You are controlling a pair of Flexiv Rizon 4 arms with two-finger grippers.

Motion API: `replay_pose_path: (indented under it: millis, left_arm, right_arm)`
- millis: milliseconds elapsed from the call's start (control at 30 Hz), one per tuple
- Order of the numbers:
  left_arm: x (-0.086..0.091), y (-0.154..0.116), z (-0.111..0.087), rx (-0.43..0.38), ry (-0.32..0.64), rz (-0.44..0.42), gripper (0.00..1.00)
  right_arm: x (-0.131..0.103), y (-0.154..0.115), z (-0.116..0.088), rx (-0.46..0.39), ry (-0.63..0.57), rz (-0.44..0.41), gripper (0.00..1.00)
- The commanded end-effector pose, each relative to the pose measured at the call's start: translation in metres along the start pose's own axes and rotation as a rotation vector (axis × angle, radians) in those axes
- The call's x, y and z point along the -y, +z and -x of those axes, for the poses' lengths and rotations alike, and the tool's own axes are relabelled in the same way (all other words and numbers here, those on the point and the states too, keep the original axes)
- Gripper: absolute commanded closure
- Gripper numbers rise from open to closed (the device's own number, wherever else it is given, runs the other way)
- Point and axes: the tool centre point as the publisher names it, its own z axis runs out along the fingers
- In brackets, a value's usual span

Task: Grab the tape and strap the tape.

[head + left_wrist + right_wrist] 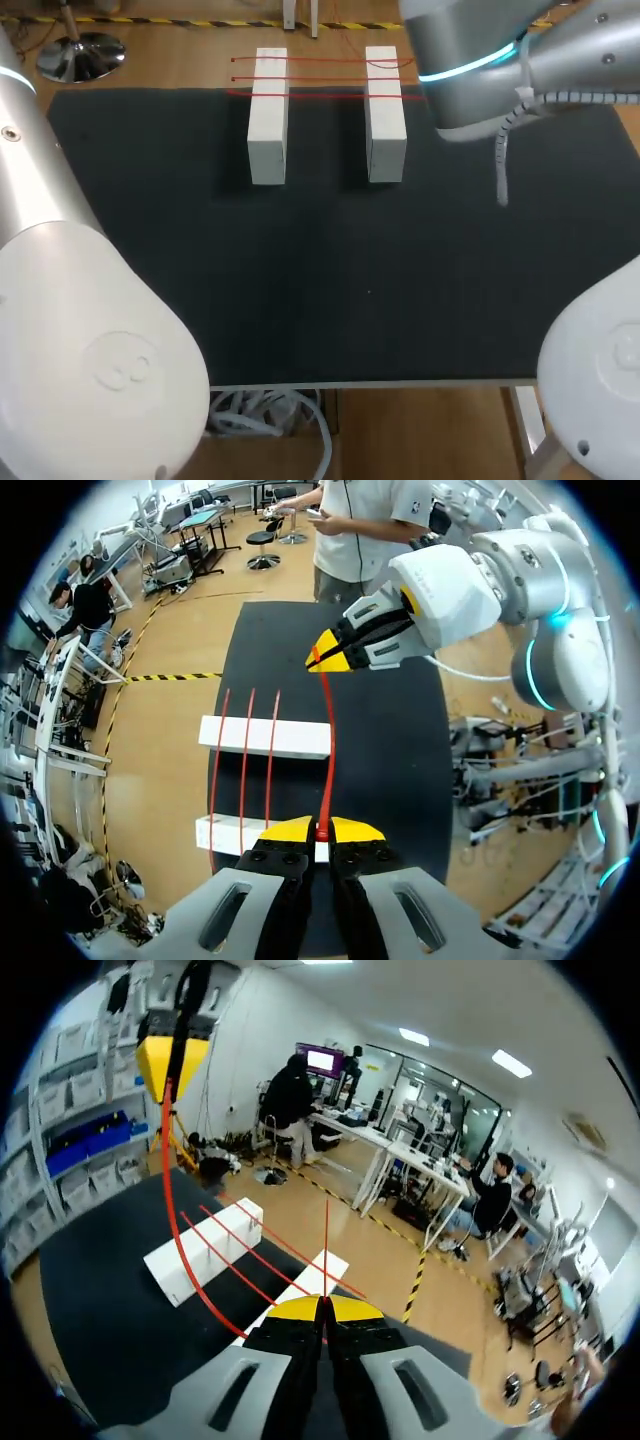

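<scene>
Nearest the head camera, the big white housing of the left arm [100, 350] fills the lower corner on its side. The rounded shoulder of the right arm [600, 350] sits in the opposite corner. A further grey section of that arm, with a lit blue ring, crosses above the far right of the black worktop [350, 280]. Neither pincer shows in this view. Toward the far edge of the worktop stand two white blocks, side by side and apart: the left block [268, 120] and the right block [385, 115], long sides parallel. Red tape [320, 78] runs across the far ends of both in three thin strands, bridging the gap between them.

From the left wrist, the left pincer [320, 831] is closed, its yellow tips pinching the tape over the nearer block. A fourth strand runs on from there, along the end of the farther block, to the right pincer [326, 658]. That pincer sits beyond the farther block, over the worktop, and is likewise clamped on the tape, tips together. The three laid strands lie beside this one, across both blocks.

From the right wrist, the closed right pincer [322, 1308] has the tape running into the seam between its tips. A long slack curve of tape sweeps away to the left pincer [168, 1078] ahead.
</scene>
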Motion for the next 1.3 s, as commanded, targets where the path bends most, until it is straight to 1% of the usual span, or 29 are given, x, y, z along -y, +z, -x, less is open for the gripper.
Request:
replay_pose_path:
  millis: [33, 100, 167, 233, 400, 500, 633, 767, 933, 1000, 1067, 1100, 1300]
  left_arm:
    - [0.0, -0.001, 0.0, -0.001, -0.001, 0.004, 1.0]
    - [0.0, -0.001, 0.0, -0.001, -0.001, 0.004, 1.0]
    - [0.0, -0.001, 0.0, -0.001, -0.001, 0.004, 1.0]
    - [0.0, -0.001, 0.0, -0.001, -0.001, 0.004, 1.0]
    - [0.0, -0.001, 0.0, -0.001, -0.001, 0.004, 1.0]
    - [0.0, -0.001, 0.0, -0.001, -0.001, 0.004, 1.0]
    - [0.0, -0.001, 0.0, -0.001, -0.001, 0.004, 1.0]
    - [0.0, -0.001, 0.0, -0.001, -0.001, 0.004, 1.0]
    - [0.0, -0.001, 0.0, -0.001, -0.001, 0.004, 1.0]
    - [0.0, -0.001, 0.0, -0.001, -0.001, 0.004, 1.0]
    - [0.0, -0.001, 0.0, -0.001, -0.001, 0.004, 1.0]
    - [0.0, -0.001, 0.0, -0.001, -0.001, 0.004, 1.0]
    - [0.0, -0.001, 0.0, -0.001, -0.001, 0.004, 1.0]
  right_arm:
    - [-0.005, 0.004, -0.005, 0.029, -0.121, -0.154, 1.0]
    - [-0.005, 0.004, -0.007, 0.026, -0.178, -0.136, 1.0]
    - [-0.005, 0.004, -0.01, 0.02, -0.208, -0.127, 1.0]
    - [-0.008, 0.003, -0.012, 0.039, -0.238, -0.087, 1.0]
    - [-0.015, 0.001, -0.015, 0.041, -0.234, -0.062, 1.0]
    - [-0.019, -0.001, -0.015, 0.042, -0.236, -0.058, 1.0]
    - [-0.022, -0.003, -0.014, 0.064, -0.257, -0.056, 1.0]
    - [-0.024, -0.005, -0.011, 0.067, -0.28, -0.067, 1.0]
    - [-0.026, -0.006, -0.01, 0.064, -0.306, -0.06, 1.0]
    - [-0.029, -0.005, -0.009, 0.083, -0.338, -0.041, 1.0]
    - [-0.03, -0.005, -0.008, 0.084, -0.358, -0.036, 1.0]
    - [-0.031, -0.005, -0.008, 0.091, -0.393, -0.029, 1.0]
    - [-0.034, -0.005, -0.008, 0.093, -0.454, -0.024, 1.0]
